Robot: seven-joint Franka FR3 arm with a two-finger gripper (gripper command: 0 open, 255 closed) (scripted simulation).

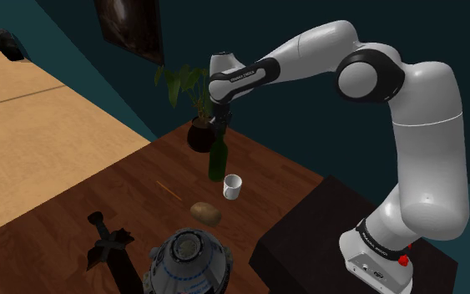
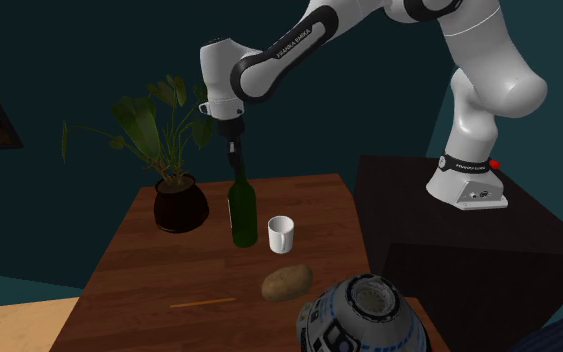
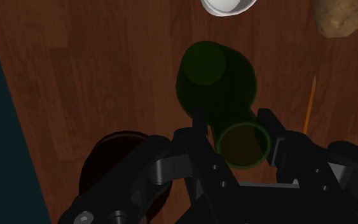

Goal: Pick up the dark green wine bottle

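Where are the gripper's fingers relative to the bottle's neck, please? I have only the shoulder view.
Observer: In the wrist view the gripper has its fingers on either side of the dark green bottle, at its neck, with a gap showing.
Operator: Thank you. Does the bottle touch the plant pot? They overlap for me.
Observer: No. In the second exterior view the black pot stands apart from it, with bare table between them.

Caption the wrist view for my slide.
Claw around the neck of the upright dark green bottle on a wooden table.
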